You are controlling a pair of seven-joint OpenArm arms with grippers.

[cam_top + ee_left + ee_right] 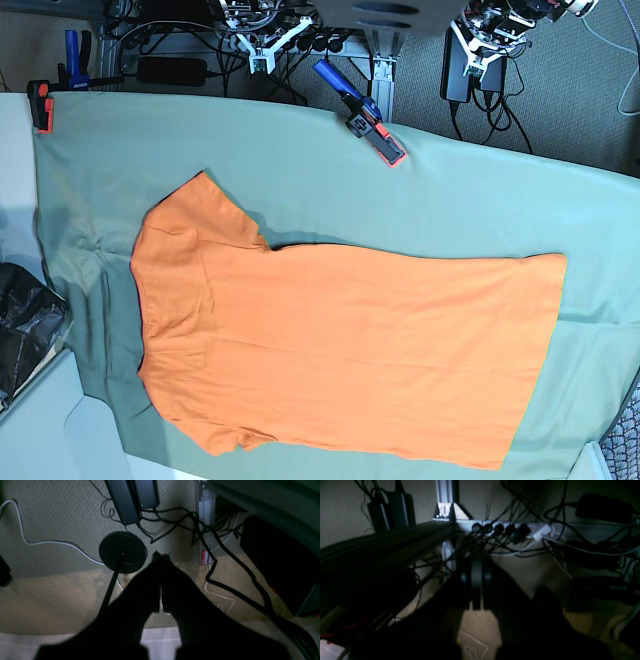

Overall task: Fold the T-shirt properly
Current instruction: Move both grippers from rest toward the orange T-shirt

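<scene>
T-shirt (340, 350) lies flat and unfolded on the sage-green cloth (480, 200) in the base view, neck and sleeves toward that view's left, hem toward its right; no fold made yet, so the task stands at its start. One sleeve (205, 215) is spread out at the upper left; the lower edge of the shirt runs close to the bottom of the frame, but fully in view; light creases near the collar end.

Cloth beneath is held by a blue-and-red clamp (362, 125) at the far edge and a red clamp (42, 105) at the left corner; the cloth itself is rumpled beside the shirt's collar end.

Both arms are parked off the table at the far side. Left gripper (162, 557) has its fingers pressed together on nothing, over carpet, a round black stand base (122, 552) and loose cables (225, 562). Right gripper (476, 580) also looks closed and empty, though the view is dark; a power strip (515, 528) with many plugs sits beyond it.

Risks, as judged:
- a pinch taken too deep could catch the green cloth with the shirt, dragging both against the clamps;
- unequal grasps at the two hem corners would skew the fold;
- existing creases could get folded in;
- arms leaving their rest pose might snag the cables.
</scene>
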